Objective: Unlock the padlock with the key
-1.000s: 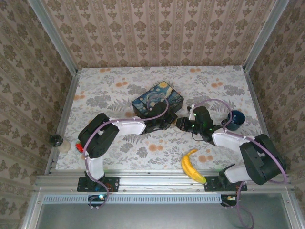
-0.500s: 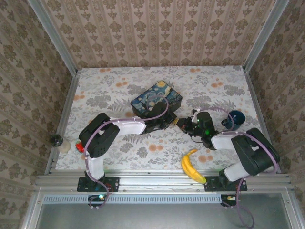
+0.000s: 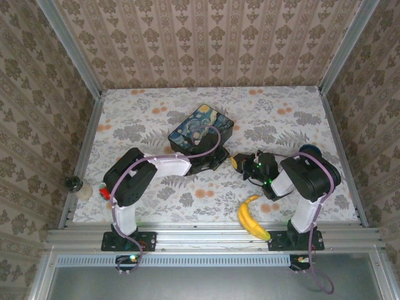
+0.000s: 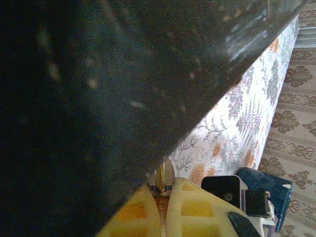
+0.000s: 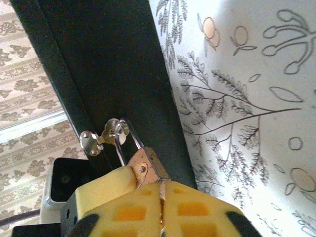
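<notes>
Floral table [image 3: 150,125]: banana [image 3: 251,219], box [image 3: 200,128] against padlock [image 5: 148,168]

My table and what lies on it

The table [image 3: 150,119] in front of me wears a pale cloth printed with grey leaves and orange blossoms. A starry-night painted box [image 3: 201,128] sits near the middle, turned at an angle. A yellow banana [image 3: 250,217] lies near the front edge on my right, and a dark blue cup [image 4: 264,178] stands farther right.
</notes>
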Robot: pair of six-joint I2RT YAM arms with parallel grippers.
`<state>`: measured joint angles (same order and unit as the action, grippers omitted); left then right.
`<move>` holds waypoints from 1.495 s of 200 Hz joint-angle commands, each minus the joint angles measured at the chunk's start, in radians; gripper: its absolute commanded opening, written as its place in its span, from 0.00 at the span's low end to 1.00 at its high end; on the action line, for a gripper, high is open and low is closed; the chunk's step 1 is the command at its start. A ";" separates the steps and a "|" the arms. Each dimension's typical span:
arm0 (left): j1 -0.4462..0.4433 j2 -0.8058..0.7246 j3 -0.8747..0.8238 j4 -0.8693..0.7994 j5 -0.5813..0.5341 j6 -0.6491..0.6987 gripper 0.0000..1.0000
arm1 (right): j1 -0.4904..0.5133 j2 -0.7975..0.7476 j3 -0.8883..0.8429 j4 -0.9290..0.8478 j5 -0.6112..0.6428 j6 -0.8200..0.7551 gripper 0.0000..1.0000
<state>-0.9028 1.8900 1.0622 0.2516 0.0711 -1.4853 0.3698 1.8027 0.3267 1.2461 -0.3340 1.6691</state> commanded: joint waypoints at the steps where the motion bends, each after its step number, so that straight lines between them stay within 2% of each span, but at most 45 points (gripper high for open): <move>1: -0.051 0.015 -0.030 0.026 0.203 -0.078 0.00 | 0.021 -0.051 0.053 -0.043 -0.010 -0.036 0.30; 14: -0.046 0.009 -0.045 0.027 0.193 -0.077 0.00 | 0.023 -0.085 0.050 -0.127 -0.010 -0.086 0.40; 31: -0.039 -0.005 -0.062 0.024 0.181 -0.071 0.00 | 0.021 -0.157 0.031 -0.272 0.011 -0.177 0.42; 58: -0.025 -0.032 -0.085 0.009 0.166 -0.059 0.00 | 0.026 -0.375 0.053 -0.656 0.087 -0.437 0.42; 83: -0.009 -0.049 -0.098 -0.007 0.170 -0.054 0.00 | 0.074 -0.622 0.131 -1.096 0.267 -0.748 0.39; 101: 0.002 -0.063 -0.102 -0.038 0.178 -0.046 0.00 | 0.084 -0.715 0.144 -1.232 0.317 -0.901 0.34; 132: 0.023 -0.084 -0.099 -0.105 0.231 -0.022 0.00 | 0.127 -0.705 0.164 -1.293 0.322 -1.086 0.24; 182: 0.070 -0.117 -0.085 -0.249 0.325 0.062 0.00 | 0.241 -0.602 0.236 -1.282 0.381 -1.267 0.23; 220: 0.091 -0.124 -0.059 -0.317 0.351 0.107 0.00 | 0.280 -0.590 0.247 -1.272 0.416 -1.324 0.24; 237: 0.093 -0.119 -0.052 -0.316 0.358 0.108 0.00 | 0.290 -0.579 0.256 -1.271 0.420 -1.342 0.27; 299: 0.091 -0.092 -0.039 -0.308 0.377 0.102 0.00 | 0.352 -0.517 0.298 -1.270 0.472 -1.388 0.28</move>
<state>-0.8108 1.7672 1.0210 0.0372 0.4038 -1.3769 0.7044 1.2716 0.5869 -0.0116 0.0879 0.3233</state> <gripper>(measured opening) 0.050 0.276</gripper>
